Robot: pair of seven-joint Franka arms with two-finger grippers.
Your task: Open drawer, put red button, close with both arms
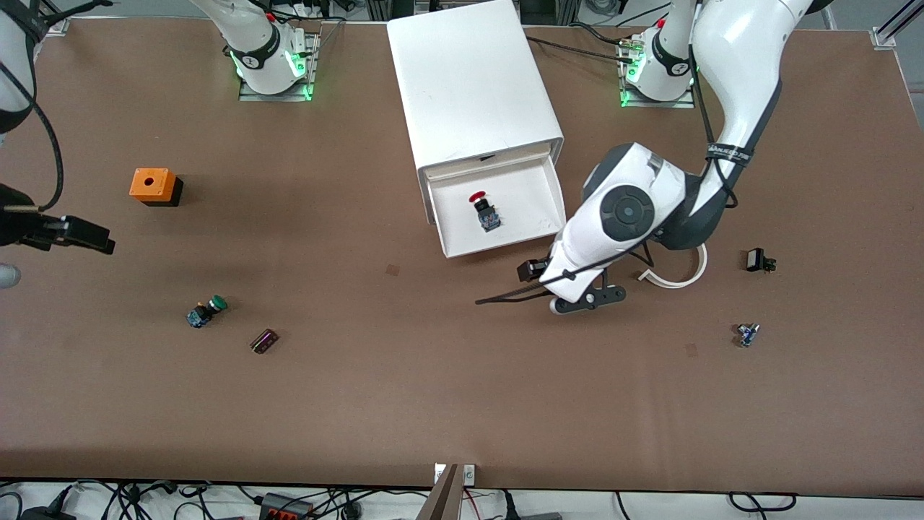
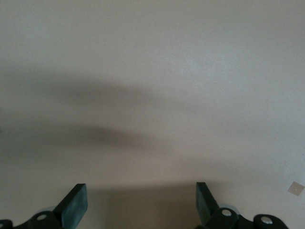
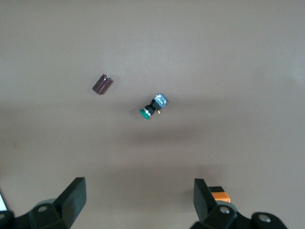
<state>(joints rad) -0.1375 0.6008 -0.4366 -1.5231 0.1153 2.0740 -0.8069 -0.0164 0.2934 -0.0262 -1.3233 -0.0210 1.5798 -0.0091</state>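
The white cabinet stands mid-table between the arm bases. Its top drawer is pulled out toward the front camera. The red button lies in the drawer, red cap toward the cabinet. My left gripper is open and empty over bare table. In the front view the left arm's wrist hangs beside the drawer's front corner, toward the left arm's end, and hides the fingers. My right gripper is open and empty, up over the table at the right arm's end.
An orange box with a hole, a green-capped switch and a small purple part lie toward the right arm's end. A white curved strip and two small parts lie toward the left arm's end.
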